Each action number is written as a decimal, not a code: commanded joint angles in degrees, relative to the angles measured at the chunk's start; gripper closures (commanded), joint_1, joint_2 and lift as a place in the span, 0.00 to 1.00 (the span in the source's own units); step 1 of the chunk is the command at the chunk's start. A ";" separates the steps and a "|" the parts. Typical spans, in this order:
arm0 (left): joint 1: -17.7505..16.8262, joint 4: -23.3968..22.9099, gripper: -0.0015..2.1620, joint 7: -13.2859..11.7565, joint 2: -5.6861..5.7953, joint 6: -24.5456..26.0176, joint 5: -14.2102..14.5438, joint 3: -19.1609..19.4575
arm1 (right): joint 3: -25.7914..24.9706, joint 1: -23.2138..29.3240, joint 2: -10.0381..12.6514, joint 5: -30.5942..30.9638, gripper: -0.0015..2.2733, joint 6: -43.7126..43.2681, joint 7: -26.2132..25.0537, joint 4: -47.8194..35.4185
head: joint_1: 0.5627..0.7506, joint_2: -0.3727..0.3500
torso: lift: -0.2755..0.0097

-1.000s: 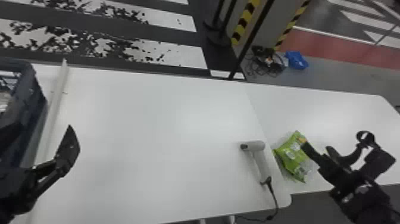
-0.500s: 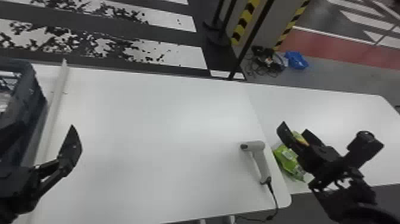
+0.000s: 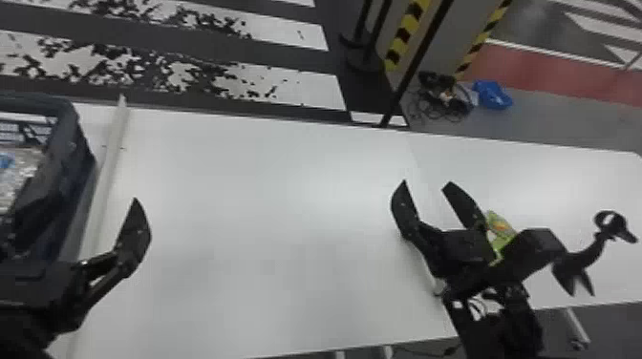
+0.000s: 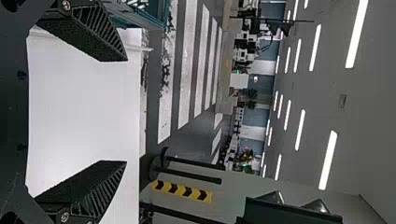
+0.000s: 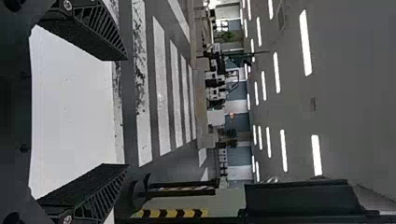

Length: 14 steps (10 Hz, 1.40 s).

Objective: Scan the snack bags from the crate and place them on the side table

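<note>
Snack bag (image 3: 500, 229) partly behind right arm (image 3: 537, 250)

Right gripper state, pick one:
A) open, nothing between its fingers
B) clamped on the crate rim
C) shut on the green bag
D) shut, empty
A: the right gripper's two fingers stand well apart with nothing held between them.

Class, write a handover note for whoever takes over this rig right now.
Left gripper: jaws open, empty, beside the crate.
Right gripper: jaws open, empty, near the side table.
Done: one green snack bag is on the side table, partly hidden; whether it was scanned, I cannot tell.
Left: scan and move the shiny bags in the crate.
</note>
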 commanded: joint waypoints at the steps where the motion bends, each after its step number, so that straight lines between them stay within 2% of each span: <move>1: -0.16 0.29 0.04 0.08 -0.09 -0.01 0.00 0.00 | 5.13 1.18 0.11 3.06 0.03 -5.55 -1.28 1.13 | 0.70 0.17 | 0.64; 4: -0.69 1.43 0.04 0.17 -0.17 -0.19 0.00 0.00 | 9.26 3.03 1.52 5.87 0.03 -8.71 -1.98 2.89 | 0.70 0.30 | 0.64; 8: -1.04 2.22 0.04 0.79 -0.26 -0.36 0.00 0.00 | 10.32 3.38 2.83 6.14 0.03 -9.76 -2.51 4.12 | 0.70 0.35 | 0.64; 10: -0.95 0.29 0.04 0.70 0.09 -0.01 -0.70 0.61 | 10.67 3.47 2.92 6.05 0.03 -9.59 -2.42 4.38 | 0.70 0.36 | 0.64; 12: -1.21 -2.88 0.05 -1.50 0.09 3.68 0.00 4.83 | 10.49 3.55 2.83 5.70 0.03 -9.59 -2.25 4.65 | 0.70 0.38 | 0.64; 13: -2.01 -4.20 0.07 -3.70 0.09 6.67 2.11 7.56 | 10.32 3.55 2.83 4.99 0.03 -9.41 -2.07 4.65 | 0.70 0.40 | 0.64; 14: -3.24 -5.69 0.07 -5.98 0.09 11.94 2.73 10.99 | 10.41 3.55 2.83 4.99 0.03 -9.41 -1.72 4.65 | 0.70 0.43 | 0.64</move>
